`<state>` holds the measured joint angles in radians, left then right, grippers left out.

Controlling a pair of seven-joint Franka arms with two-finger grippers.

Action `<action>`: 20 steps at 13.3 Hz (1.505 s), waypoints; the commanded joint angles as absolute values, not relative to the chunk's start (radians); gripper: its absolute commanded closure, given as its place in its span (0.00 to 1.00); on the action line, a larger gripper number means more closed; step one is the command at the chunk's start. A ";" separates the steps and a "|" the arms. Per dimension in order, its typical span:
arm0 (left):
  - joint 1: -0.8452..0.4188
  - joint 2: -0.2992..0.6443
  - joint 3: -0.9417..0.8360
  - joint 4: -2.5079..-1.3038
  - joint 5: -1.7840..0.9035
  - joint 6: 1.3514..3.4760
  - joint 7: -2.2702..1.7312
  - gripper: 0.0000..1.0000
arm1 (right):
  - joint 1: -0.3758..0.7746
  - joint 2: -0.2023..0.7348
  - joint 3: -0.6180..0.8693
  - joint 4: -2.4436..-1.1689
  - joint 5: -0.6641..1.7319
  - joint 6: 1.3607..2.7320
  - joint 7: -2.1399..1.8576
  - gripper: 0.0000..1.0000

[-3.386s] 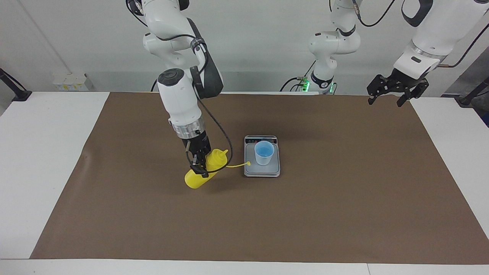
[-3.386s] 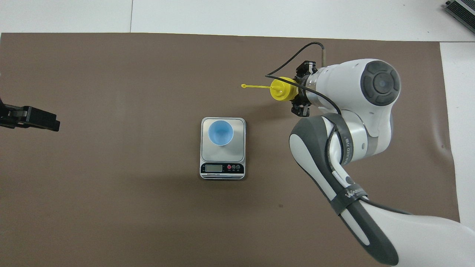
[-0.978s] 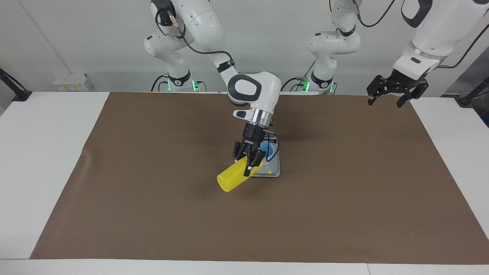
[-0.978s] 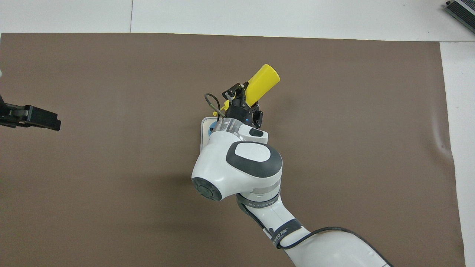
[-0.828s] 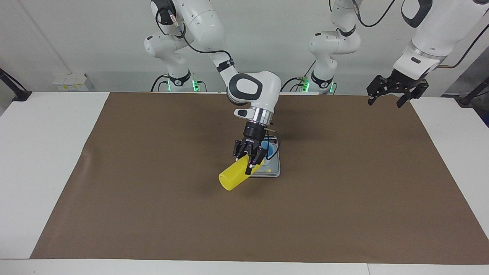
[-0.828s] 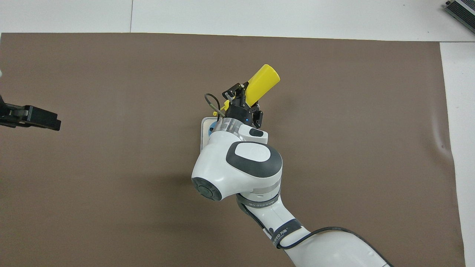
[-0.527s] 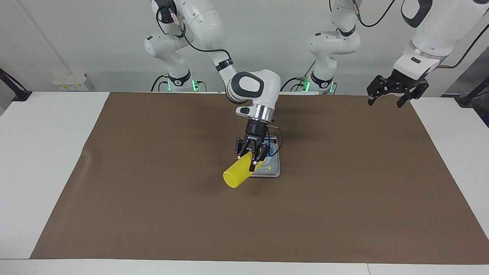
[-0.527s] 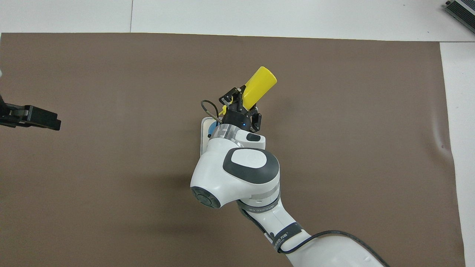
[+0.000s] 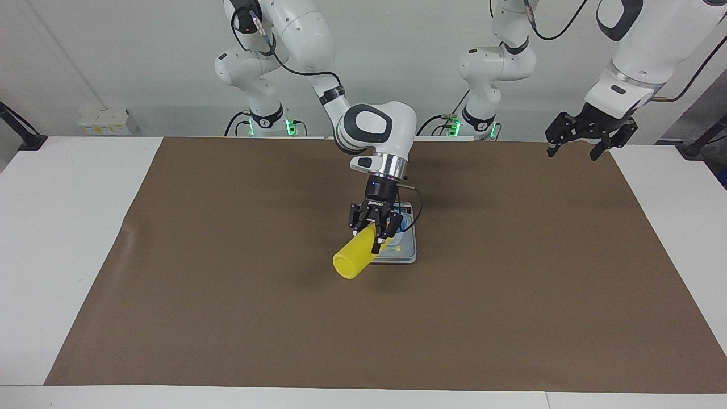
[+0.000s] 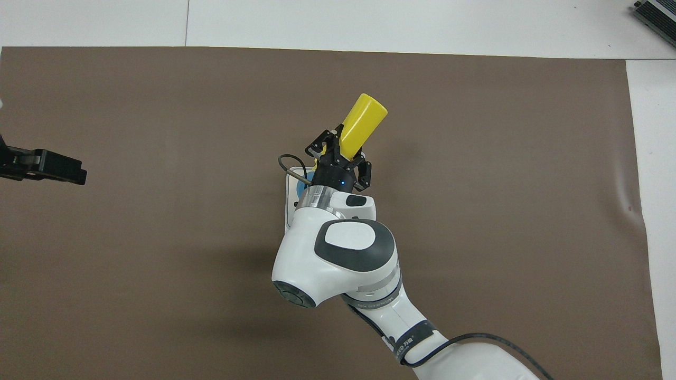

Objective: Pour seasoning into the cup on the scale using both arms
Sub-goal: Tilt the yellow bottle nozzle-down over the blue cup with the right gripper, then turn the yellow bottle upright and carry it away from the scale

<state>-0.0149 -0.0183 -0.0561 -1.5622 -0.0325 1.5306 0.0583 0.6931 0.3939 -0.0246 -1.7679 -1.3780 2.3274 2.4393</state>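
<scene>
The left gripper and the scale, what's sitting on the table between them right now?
Nothing: in the facing view only bare brown mat lies between the waiting left gripper and the scale. The overhead view shows the same.

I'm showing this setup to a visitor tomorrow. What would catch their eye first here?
The bright yellow seasoning bottle, tipped nozzle-down over the pale-blue cup on the scale mid-table, gripped by the right gripper. Next, the big white right arm covering most of the scale from overhead. The left gripper waits, raised at its own end of the table.
</scene>
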 commanded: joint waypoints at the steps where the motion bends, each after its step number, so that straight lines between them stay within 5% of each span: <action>1: -0.006 -0.018 -0.061 -1.565 -0.049 1.542 0.064 0.00 | 0.663 0.327 -0.023 -1.779 -1.381 2.370 2.418 1.00; 13: -0.006 -0.020 -0.061 -1.569 -0.049 1.543 0.064 0.00 | 0.447 0.206 -0.025 -1.799 -0.616 2.369 2.125 1.00; 20: -0.008 -0.021 -0.063 -1.575 -0.049 1.545 0.066 0.00 | 0.307 0.212 -0.025 -1.807 -0.133 2.332 1.952 1.00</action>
